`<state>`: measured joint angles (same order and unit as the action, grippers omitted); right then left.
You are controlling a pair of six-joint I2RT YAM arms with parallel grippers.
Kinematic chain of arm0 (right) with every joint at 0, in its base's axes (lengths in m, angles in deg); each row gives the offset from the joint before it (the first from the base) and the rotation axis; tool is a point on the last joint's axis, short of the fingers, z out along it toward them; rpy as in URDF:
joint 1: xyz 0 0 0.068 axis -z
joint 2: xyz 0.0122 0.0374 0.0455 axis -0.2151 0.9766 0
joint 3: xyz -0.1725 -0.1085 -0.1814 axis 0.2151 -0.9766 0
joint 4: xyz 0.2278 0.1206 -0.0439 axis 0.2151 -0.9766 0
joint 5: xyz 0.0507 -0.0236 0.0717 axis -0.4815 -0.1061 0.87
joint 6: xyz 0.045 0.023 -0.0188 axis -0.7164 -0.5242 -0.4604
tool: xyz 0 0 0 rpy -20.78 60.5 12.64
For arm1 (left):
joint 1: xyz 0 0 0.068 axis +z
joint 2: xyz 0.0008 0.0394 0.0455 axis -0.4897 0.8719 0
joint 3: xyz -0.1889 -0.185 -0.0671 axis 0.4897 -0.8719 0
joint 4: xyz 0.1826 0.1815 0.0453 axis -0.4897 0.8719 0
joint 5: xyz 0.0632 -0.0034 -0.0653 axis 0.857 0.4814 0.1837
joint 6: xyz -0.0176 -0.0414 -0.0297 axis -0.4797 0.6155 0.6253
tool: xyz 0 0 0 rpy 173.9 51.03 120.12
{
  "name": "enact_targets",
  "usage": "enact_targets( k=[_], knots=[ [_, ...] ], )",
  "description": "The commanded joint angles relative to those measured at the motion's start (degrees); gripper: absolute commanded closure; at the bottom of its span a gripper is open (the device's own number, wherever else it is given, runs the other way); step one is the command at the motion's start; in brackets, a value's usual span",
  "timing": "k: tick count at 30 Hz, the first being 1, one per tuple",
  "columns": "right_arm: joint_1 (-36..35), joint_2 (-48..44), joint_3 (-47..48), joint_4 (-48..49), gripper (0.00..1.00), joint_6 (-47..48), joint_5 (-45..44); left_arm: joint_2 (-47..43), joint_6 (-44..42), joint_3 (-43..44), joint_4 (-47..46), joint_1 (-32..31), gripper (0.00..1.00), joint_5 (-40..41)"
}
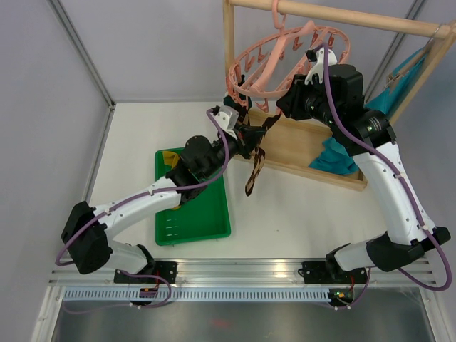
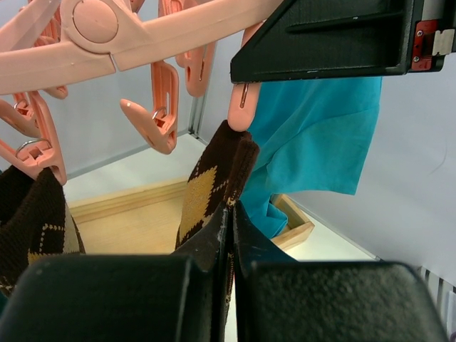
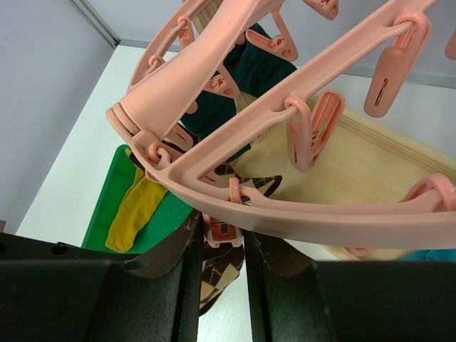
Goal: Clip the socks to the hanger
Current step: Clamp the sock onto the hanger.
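The pink hanger (image 1: 317, 34) hangs from the rack's rod. My left gripper (image 1: 249, 137) is shut on a brown-tan argyle sock (image 1: 254, 169) and holds its top edge against the tip of a pink clip (image 2: 240, 107); the jaws are pressed together on the fabric (image 2: 214, 182). My right gripper (image 1: 286, 105) is shut on that clip (image 3: 226, 234), one finger on each side, with the sock (image 3: 221, 274) below it. Another argyle sock (image 2: 28, 221) hangs from a clip at the left. Dark teal socks (image 3: 242, 82) hang from far clips. A mustard sock (image 3: 135, 210) lies in the tray.
A green tray (image 1: 206, 228) lies on the table under my left arm. The wooden rack's base (image 1: 306, 165) and post (image 1: 228, 50) stand behind. A turquoise cloth (image 1: 335, 158) hangs at the rack's right side. Grey walls close in the table at left and back.
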<state>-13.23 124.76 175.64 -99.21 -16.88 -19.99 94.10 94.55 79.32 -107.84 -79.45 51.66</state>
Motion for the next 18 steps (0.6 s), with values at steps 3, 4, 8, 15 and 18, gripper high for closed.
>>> enact_targets(
  k=[3,4,8,15,18],
  knots=[
    [0.2,0.5,1.6,4.0,1.00,-1.3,-1.6,0.3,1.0,2.6,-3.5,-0.1,0.98,-2.2],
    [0.2,0.5,1.5,4.1,1.00,-1.4,-1.4,0.3,1.0,2.7,-3.6,-0.1,0.98,-2.3],
    [0.2,0.5,0.9,4.3,1.00,-1.4,-1.4,0.5,1.0,3.1,-4.2,-0.1,0.98,-2.5],
    [0.2,0.4,1.0,4.3,1.00,-1.5,-1.3,1.1,0.9,4.2,-3.9,-0.1,0.98,-2.6],
    [0.2,0.6,1.0,4.2,1.00,-1.5,-1.1,1.3,1.1,4.4,-4.0,-0.1,0.98,-2.8]
  ],
)
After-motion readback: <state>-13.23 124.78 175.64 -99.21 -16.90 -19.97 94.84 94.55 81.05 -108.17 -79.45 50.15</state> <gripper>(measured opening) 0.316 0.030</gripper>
